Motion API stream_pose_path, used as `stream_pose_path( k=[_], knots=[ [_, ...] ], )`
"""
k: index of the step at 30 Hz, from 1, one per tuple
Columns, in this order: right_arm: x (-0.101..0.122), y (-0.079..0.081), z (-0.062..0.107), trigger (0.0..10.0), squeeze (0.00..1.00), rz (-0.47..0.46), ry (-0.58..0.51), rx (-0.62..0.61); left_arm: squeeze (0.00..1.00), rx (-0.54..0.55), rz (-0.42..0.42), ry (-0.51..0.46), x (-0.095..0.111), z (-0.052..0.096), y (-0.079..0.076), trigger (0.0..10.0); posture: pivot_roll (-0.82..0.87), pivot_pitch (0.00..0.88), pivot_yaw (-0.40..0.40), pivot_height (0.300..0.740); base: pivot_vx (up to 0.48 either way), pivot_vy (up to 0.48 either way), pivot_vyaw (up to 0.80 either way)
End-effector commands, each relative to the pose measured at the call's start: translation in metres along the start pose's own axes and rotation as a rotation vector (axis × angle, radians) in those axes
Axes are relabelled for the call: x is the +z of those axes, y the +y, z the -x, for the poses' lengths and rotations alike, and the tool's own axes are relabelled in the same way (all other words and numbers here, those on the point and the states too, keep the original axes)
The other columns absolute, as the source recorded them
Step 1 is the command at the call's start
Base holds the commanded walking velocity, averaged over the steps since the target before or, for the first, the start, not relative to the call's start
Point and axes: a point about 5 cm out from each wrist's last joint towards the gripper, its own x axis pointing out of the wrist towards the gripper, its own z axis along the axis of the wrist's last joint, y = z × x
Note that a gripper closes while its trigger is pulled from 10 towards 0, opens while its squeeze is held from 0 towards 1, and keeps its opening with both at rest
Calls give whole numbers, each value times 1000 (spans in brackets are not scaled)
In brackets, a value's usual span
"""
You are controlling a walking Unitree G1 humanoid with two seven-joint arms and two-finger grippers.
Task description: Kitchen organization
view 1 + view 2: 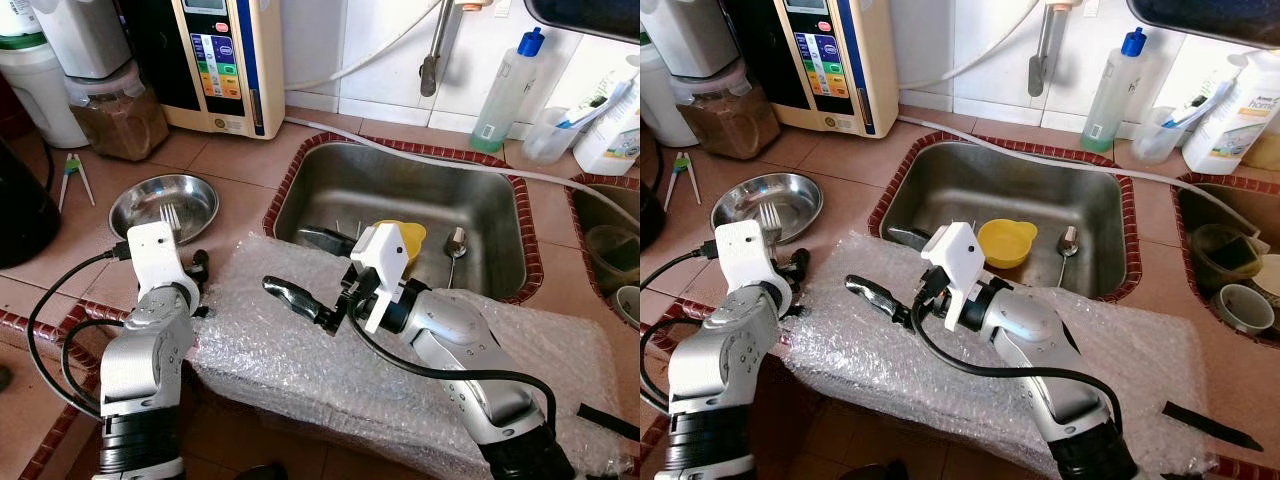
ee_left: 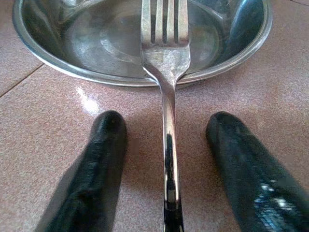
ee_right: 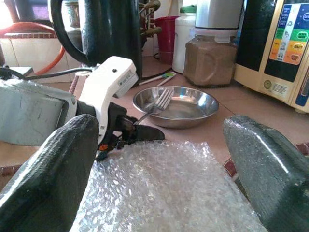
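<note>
Bubble wrap (image 1: 330, 350) lies nearest on the tiled tabletop (image 1: 230, 150), with the right hand (image 1: 300, 270) hovering over it, fingers spread and empty. Just beyond, the left hand (image 2: 164, 159) is released, its fingers either side of a fork (image 2: 164, 72) whose tines rest in a steel dish (image 1: 165, 205). Farther back, a sink (image 1: 400, 200) holds a yellow cup (image 1: 1006, 242) and spoon (image 1: 1068, 242).

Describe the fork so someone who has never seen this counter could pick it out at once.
Start at the steel sink and move to the robot's left across the tiled counter to the shallow steel bowl. The fork lies with its tines over the bowl's rim and its handle running between the open left tool. Unlike the spoon in the sink, it has tines.
</note>
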Motion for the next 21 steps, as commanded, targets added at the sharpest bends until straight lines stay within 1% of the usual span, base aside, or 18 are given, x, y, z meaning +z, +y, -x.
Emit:
stream_pose_path(
  k=[1, 4, 10, 15, 21],
  knots=[
    [5, 0, -2, 10000, 0, 24, -4, 3, 0, -8, 3, 42, -5, -3, 0, 0, 28, 115, 56, 740, 0, 0, 0],
    [4, -1, -2, 10000, 0, 28, -1, 1, 0, -14, 4, 46, -5, -3, 0, 0, 27, 114, 55, 740, 0, 0, 0],
    [8, 0, 3, 10000, 0, -19, -15, 48, 0, -34, 3, 63, -7, -4, 1, 0, 26, 112, 53, 740, 0, 0, 0],
    [10, -2, 5, 10000, 0, -34, -25, 52, 0, -43, 6, 70, -9, -5, 0, 0, 22, 113, 52, 740, 0, 0, 0],
    [9, 3, 5, 10000, 0, -52, -23, 83, 0, -54, 0, 67, -10, -4, -1, 0, 25, 116, 53, 740, 0, 0, 0]
  ],
)
